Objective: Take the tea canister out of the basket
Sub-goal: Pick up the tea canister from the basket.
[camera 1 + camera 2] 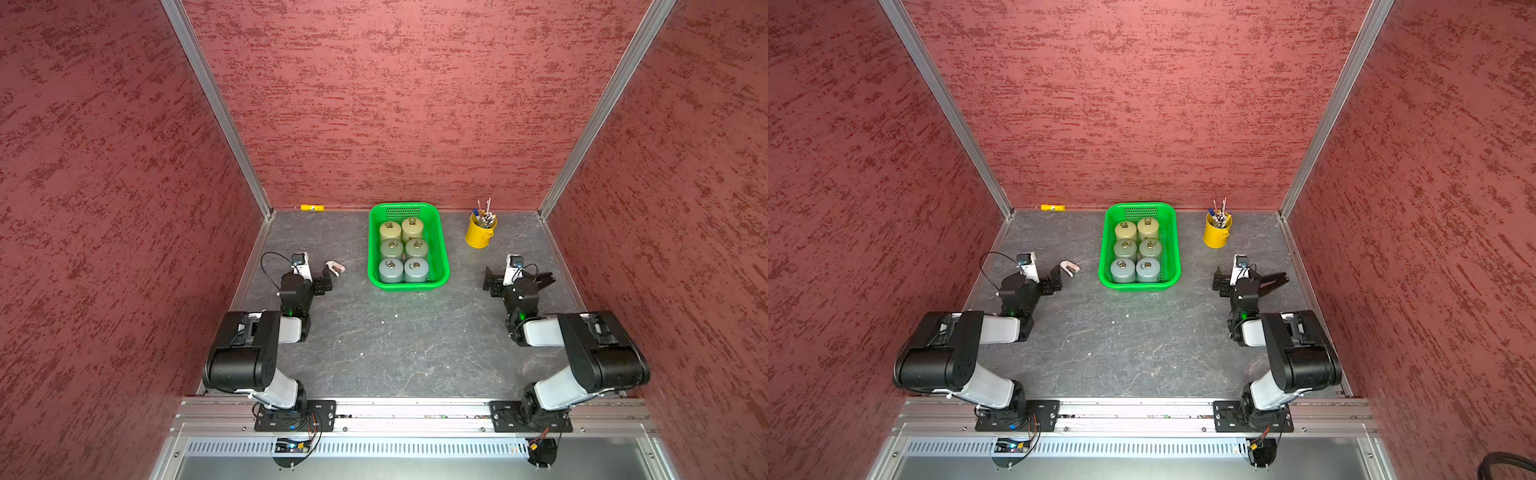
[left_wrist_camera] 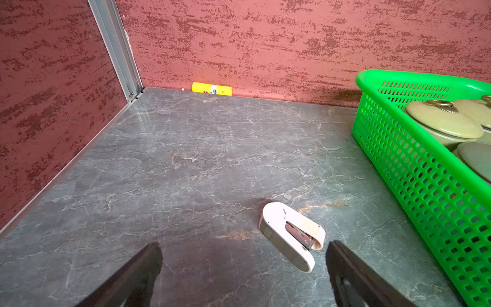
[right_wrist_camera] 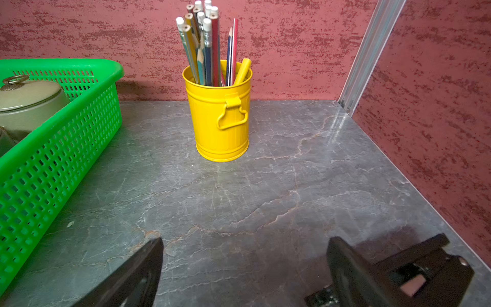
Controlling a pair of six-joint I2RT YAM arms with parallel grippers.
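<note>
Your left gripper (image 2: 244,249) stands released, its two dark fingers spread wide and holding nothing, low over the grey veined table (image 2: 186,159). A white stapler (image 2: 289,234) lies on its side on the table just ahead of those fingers, nearer the finger on the basket's side, and is not gripped. Your right gripper (image 3: 245,243) is likewise spread open and empty above the table, with a black stapler-like object lying by its right finger. Between the two arms, towards the back wall (image 1: 415,104), you find the green mesh basket (image 1: 407,286), shown in both top views. It holds the six tea canisters (image 1: 392,248), upright and close-packed in two columns of three. The far pair is cream, the middle pair pale green and the near pair blue-grey, and each lid carries a metal ring on top. All six sit inside the basket, and neither gripper touches it or them. On the right arm's side of the basket, apart from it, stands a yellow bucket (image 3: 220,125) filled with pencils (image 3: 204,45). On the left arm's side, a yellow tube (image 2: 211,88) lies against the foot of the back wall.
</note>
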